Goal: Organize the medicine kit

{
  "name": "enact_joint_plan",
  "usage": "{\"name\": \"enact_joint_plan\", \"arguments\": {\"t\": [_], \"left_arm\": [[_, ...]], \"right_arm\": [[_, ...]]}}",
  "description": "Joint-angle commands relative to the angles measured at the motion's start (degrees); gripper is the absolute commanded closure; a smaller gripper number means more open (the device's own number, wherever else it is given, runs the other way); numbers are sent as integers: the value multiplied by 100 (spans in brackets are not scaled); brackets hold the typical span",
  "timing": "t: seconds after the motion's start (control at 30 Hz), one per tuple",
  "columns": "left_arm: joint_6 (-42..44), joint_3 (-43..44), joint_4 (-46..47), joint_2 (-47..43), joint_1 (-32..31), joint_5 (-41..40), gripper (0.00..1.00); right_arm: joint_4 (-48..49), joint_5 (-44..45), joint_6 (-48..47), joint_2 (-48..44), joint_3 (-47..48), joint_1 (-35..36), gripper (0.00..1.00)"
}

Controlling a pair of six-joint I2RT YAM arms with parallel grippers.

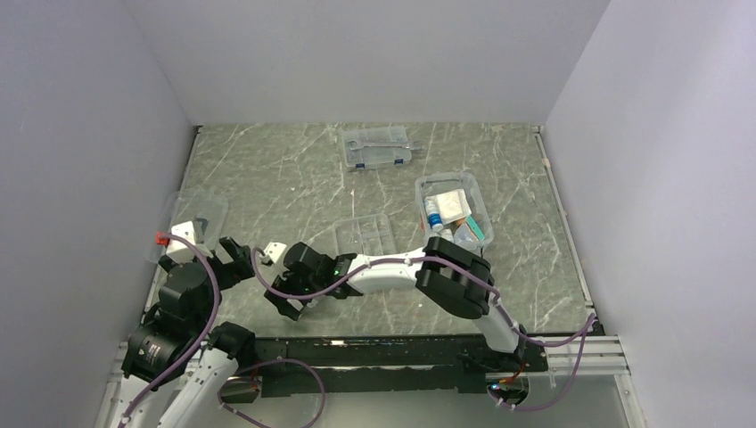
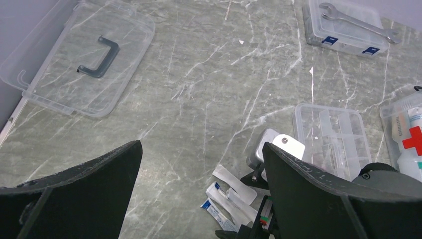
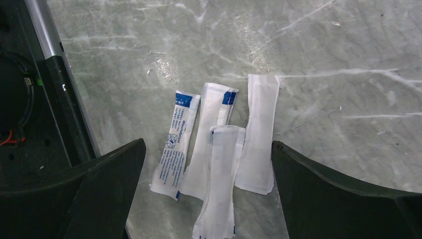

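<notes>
The right claw [image 3: 208, 145] hangs wide open over the packets [image 3: 219, 154] near the tray [image 2: 331, 134], so next it should drop and pinch one.

Red cross sign on wall of clear medicine box [image 2: 415, 141], at right edge of left wrist view. Leftmost packet [image 3: 175, 144] in right wrist view: blue band at far end, lengthwise blue print and round emblem, letters too small to read. Second packet [image 3: 211, 109]: blue corner patch, wording illegible. Third packet [image 3: 221, 189] and fourth packet [image 3: 259, 134]: plain white faces.
</notes>
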Motion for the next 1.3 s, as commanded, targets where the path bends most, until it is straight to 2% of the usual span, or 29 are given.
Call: {"name": "enact_joint_plan", "arguments": {"t": [0.0, 0.33, 0.53, 0.67, 0.83, 1.03, 1.17, 1.23, 1.27], "left_arm": [[-103, 20, 114, -137, -19, -183, 1], [-123, 4, 113, -280, -19, -192, 1], [-123, 2, 118, -286, -19, -200, 1], [-131, 9, 111, -302, -19, -207, 1], [-132, 4, 109, -316, -15, -212, 1], [-133, 1, 109, -308, -19, -217, 1], [-131, 2, 120, -291, -19, -208, 1], [-132, 2, 118, -276, -26, -209, 1], [-132, 2, 117, -275, -19, -217, 1]], "right_arm": [[-169, 139, 103, 205, 29, 136, 0], [-429, 1074, 5, 234, -114, 388, 2], [-437, 1474, 62, 327, -187, 567, 7], [-458, 1686, 102, 381, -200, 622, 15], [-379, 1747, 160, 349, -327, 628, 32], [-284, 1849, 236, 281, -499, 640, 75], [-258, 1953, 238, 237, -534, 636, 88], [-258, 2046, 246, 207, -530, 635, 100], [-261, 2091, 242, 185, -522, 634, 100]]}}
